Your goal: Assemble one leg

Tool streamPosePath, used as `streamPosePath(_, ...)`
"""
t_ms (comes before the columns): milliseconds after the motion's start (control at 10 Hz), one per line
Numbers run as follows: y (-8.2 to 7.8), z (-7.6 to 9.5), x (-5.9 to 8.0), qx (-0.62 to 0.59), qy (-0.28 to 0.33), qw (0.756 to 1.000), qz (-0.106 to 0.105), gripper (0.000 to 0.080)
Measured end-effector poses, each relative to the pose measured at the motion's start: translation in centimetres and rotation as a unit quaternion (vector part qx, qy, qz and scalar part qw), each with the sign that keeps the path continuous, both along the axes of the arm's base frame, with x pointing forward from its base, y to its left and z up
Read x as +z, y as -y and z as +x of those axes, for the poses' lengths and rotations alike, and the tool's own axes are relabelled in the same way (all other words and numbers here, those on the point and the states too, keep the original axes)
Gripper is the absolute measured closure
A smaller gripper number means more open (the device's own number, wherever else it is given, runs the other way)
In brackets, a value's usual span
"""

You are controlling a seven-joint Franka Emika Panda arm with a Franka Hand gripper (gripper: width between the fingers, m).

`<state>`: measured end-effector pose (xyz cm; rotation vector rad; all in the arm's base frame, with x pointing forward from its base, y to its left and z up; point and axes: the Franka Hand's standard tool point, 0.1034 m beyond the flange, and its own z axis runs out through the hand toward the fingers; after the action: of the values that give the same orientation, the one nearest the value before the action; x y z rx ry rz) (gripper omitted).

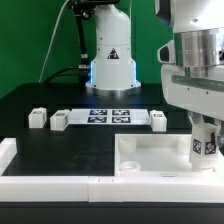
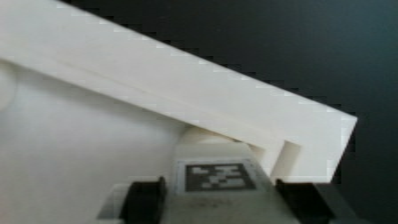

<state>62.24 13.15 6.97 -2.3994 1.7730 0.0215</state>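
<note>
My gripper [image 1: 204,138] is shut on the leg [image 1: 205,146], a short white post with a black-and-white tag on its face. It holds the leg upright at the right corner of the large white tabletop [image 1: 140,158]. I cannot tell whether the leg's lower end touches the tabletop. In the wrist view the leg [image 2: 217,176] sits between the two dark fingers [image 2: 150,196] of the gripper [image 2: 228,200]. The tabletop's raised rim [image 2: 178,80] runs across that view just past the leg.
Three more loose legs stand on the black table: two at the exterior view's left [image 1: 38,118] [image 1: 60,119] and one right of the marker board [image 1: 158,120]. The marker board [image 1: 108,116] lies before the robot base. White L-shaped border walls [image 1: 50,185] line the front.
</note>
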Motion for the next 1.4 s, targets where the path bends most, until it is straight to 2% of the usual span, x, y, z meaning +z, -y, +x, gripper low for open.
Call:
streamPosePath(200, 0.0, 0.0, 0.0, 0.039, 0.006, 0.999, -0.002, 0.0492)
streamPosePath(300, 0.2, 0.1, 0.0, 0.085, 0.012, 0.996, -0.007, 0.0318)
streamPosePath(400, 0.7, 0.1, 0.0, 0.157, 0.02, 0.987, -0.013, 0.0318)
streamPosePath(500, 0.7, 0.1, 0.1, 0.227, 0.022, 0.973, -0.022, 0.0179)
streamPosePath(700, 0.1, 0.0, 0.1, 0.339, 0.024, 0.939, -0.047, 0.0152)
streamPosePath(900, -0.3, -0.1, 0.4, 0.452, 0.015, 0.89, -0.065, 0.0151)
streamPosePath(1200, 0.0, 0.0, 0.6, 0.592, 0.01, 0.804, -0.061, 0.0151)
streamPosePath(1400, 1.1, 0.3, 0.6, 0.657, 0.02, 0.752, -0.06, 0.0151)
